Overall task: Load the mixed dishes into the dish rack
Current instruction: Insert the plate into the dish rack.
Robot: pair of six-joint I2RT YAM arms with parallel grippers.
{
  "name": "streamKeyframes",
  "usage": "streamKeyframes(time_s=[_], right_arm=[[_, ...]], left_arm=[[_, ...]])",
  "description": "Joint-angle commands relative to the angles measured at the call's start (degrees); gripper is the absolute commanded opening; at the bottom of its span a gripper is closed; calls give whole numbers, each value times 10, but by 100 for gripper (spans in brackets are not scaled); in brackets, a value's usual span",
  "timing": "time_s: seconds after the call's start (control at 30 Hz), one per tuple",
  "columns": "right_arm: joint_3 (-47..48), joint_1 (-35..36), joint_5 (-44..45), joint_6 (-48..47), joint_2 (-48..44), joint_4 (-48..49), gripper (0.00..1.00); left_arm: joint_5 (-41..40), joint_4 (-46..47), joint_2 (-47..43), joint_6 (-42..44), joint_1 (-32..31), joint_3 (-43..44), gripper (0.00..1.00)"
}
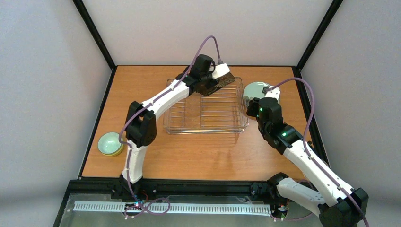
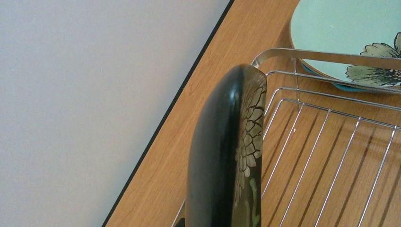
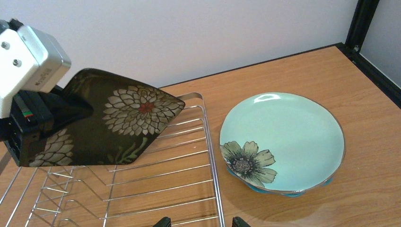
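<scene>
My left gripper (image 1: 211, 79) is shut on the black square floral plate (image 1: 220, 82) and holds it tilted on edge over the far edge of the silvery wire dish rack (image 1: 205, 109). In the left wrist view the plate (image 2: 222, 156) is edge-on above the rack wires (image 2: 331, 142). The right wrist view shows the plate's flower face (image 3: 123, 118). The pale mint plate (image 3: 283, 137) with one flower lies on the table just right of the rack, also in the top view (image 1: 257, 89). My right gripper (image 3: 201, 222) is open and empty over the rack's right rim (image 3: 210, 146).
A blue rim (image 3: 265, 189) shows under the mint plate. A yellow-green bowl (image 1: 110, 143) sits near the table's left edge. Black frame posts stand at the table's far corners. The other dishes are out of view.
</scene>
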Motion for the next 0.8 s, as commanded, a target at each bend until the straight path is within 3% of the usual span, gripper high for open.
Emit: streamKeyframes(time_s=[0.0, 0.77], right_arm=[[-15, -4, 11, 14, -7, 6, 75], [-105, -4, 55, 69, -21, 63, 75]], left_arm=[[0, 103, -54, 23, -8, 11, 0], [47, 52, -25, 67, -8, -7, 0]])
